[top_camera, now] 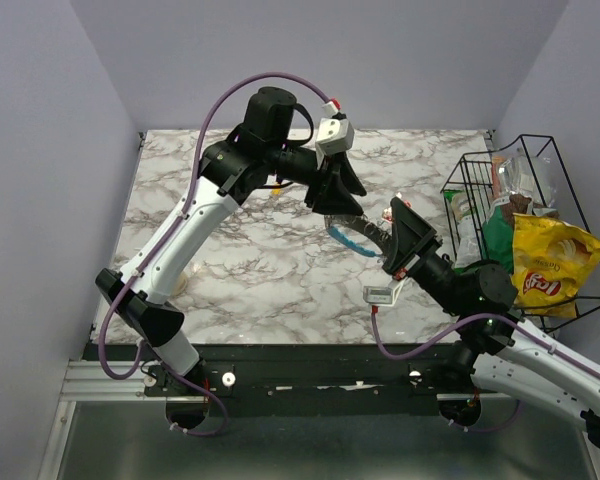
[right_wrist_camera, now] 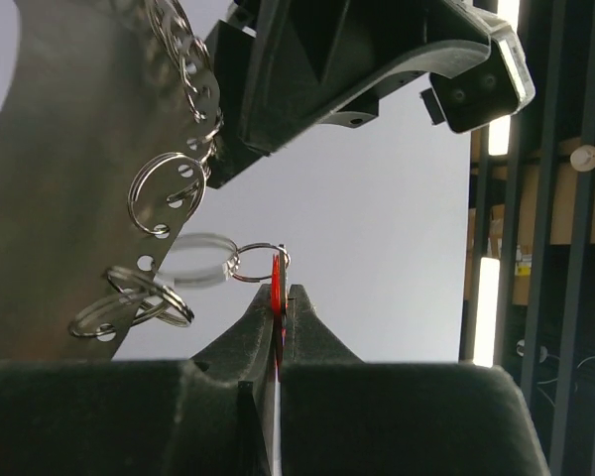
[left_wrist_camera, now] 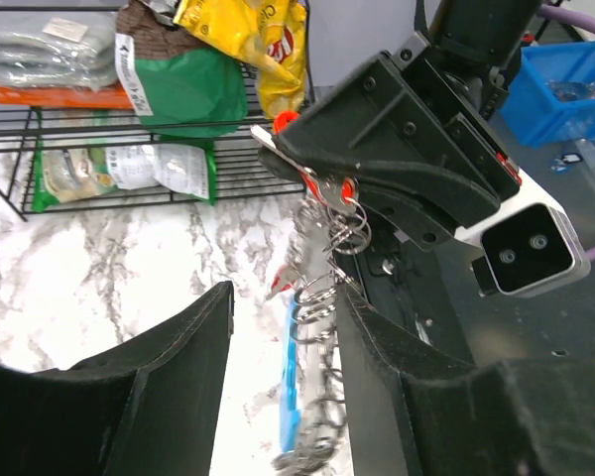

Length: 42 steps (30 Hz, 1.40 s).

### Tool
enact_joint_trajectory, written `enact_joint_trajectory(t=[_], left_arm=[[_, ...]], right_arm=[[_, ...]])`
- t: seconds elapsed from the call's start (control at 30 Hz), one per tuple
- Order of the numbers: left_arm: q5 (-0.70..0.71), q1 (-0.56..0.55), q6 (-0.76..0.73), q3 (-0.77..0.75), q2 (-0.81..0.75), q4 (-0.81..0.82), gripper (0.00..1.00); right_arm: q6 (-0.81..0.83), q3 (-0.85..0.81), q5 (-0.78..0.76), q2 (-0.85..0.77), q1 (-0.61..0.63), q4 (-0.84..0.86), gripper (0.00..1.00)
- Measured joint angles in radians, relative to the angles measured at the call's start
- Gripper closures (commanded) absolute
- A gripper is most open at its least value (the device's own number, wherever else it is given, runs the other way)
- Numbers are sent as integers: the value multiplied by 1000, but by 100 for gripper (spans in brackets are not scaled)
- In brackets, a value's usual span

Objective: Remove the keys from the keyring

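Keyring [left_wrist_camera: 289, 387] hangs in mid-air between the two arms, above the marble table [top_camera: 230, 260]. The right gripper [right_wrist_camera: 281, 296] is clenched on a red key [right_wrist_camera: 276, 270], held edge-on between its tips. The left gripper [left_wrist_camera: 283, 317] stands released, jaws apart, with the ring's coils just beside its right-hand finger [left_wrist_camera: 377, 357].

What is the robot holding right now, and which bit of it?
The right end effector pinches a red key by its head. The left end effector stands open around the keyring, gripping nothing.
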<state>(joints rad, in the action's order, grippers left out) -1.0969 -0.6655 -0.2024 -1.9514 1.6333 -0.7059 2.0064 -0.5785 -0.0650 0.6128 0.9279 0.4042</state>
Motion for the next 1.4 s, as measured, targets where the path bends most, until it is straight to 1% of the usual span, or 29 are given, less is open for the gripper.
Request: enact_joint_trajectory(t=[0.33,0.73,1.03,1.13,1.17,1.23,1.33,1.4], left_arm=[[59,-78,-72,-47,46,-77,43],[69,-105,-141,-151,105,-143,43],[63,-136,-195,-164,114,-186,51],[63,-138,-214,-164,117,-209,56],[63,-140,-219,-164,119,-217,59],[62,-143,-225,-164,120,-222,60],[59,-148,-230,-164,120,-225,66],[56,-148,-230,-164,120,-225,73]], right_arm=[[0,10,0,-8,0,-2,99],[0,13,0,-16,0,-2,99],[0,13,0,-19,0,-2,99],[0,13,-1,-20,0,-2,99],[0,13,-1,-21,0,-2,99],[0,13,-1,-21,0,-2,99],[0,13,-1,-25,0,-2,99],[0,13,-1,-27,0,-2,99]])
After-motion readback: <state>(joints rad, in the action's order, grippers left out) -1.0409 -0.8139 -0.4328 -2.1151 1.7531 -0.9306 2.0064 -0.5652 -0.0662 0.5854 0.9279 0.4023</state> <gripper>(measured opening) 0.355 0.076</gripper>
